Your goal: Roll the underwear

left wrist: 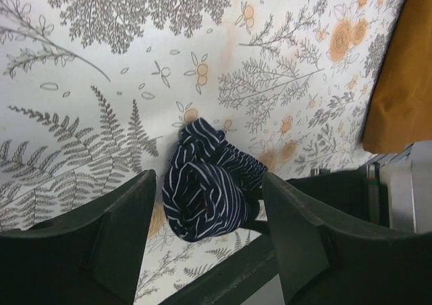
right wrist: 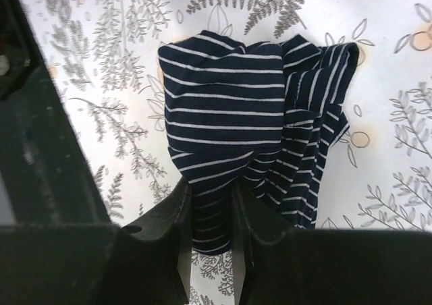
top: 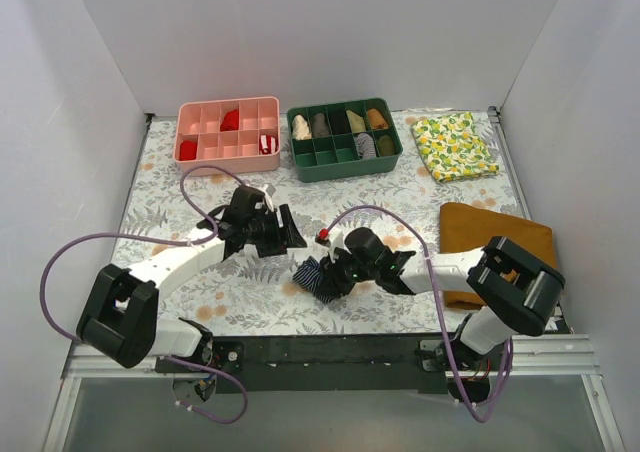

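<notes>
a pink tray and a green tray sit side by side at the far edge of the fern-and-flower table cover, each with small rolled cloths in some compartments. right of the green tray lies a folded lemon-print cloth, and nearer the front edge, a mustard-brown cloth.

underwear: 1 | trays: 2 | folded cloths: 2 | grippers: 2
</notes>
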